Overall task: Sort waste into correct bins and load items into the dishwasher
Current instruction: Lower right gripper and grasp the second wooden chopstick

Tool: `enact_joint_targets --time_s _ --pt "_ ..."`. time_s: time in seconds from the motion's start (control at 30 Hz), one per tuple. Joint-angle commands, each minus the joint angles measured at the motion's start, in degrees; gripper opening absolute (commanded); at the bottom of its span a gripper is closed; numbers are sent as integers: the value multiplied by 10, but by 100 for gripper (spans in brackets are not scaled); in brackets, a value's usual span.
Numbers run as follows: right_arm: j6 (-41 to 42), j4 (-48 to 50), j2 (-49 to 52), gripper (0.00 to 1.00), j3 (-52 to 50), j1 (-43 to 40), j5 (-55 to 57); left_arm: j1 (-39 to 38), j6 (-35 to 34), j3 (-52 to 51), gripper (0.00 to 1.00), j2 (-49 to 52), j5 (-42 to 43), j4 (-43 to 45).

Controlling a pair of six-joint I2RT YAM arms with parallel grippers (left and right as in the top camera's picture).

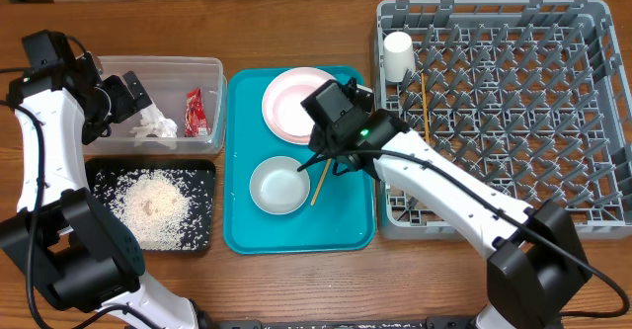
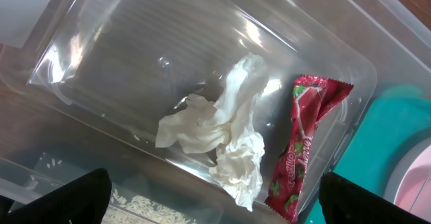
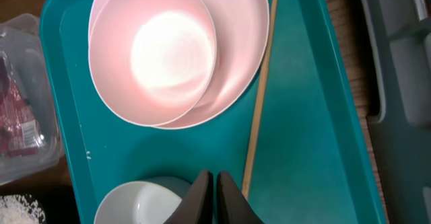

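Note:
In the overhead view my left gripper (image 1: 128, 97) hangs open over the clear tub (image 1: 212, 72). The tub holds a crumpled tissue (image 2: 222, 130) and a red wrapper (image 2: 303, 157), the tissue below the wide-apart fingers (image 2: 81, 197), the wrapper further right. Rice (image 1: 153, 205) lies in the black tray (image 1: 202, 171). My right gripper (image 3: 214, 183) is shut, with nothing seen between its fingers. It hovers well above the teal tray (image 3: 303, 116), between the grey-white bowl (image 3: 141, 204) and a chopstick (image 3: 259, 89). A pinkish bowl (image 3: 155, 56) sits on the pink plate (image 3: 242, 56).
The grey dish rack (image 1: 513, 112) stands at the right, with a white cup (image 1: 398, 57) and a second chopstick (image 1: 426, 102) in its left part. The teal tray's right rim lies against the rack. Bare wood shows along the front edge.

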Motion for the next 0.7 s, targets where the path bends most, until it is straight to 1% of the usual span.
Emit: enact_joint_targets --time_s 0.0,0.17,0.37,0.67 --pt "19 8 5 6 -8 12 44 -7 11 9 100 -19 -3 -1" --pt "20 15 25 6 -8 18 46 -7 11 9 100 -19 -3 -1" --pt "20 18 58 17 -8 18 46 -7 11 9 100 -19 -3 -1" --pt "20 30 92 21 -8 18 46 -7 11 9 100 -19 -3 -1"
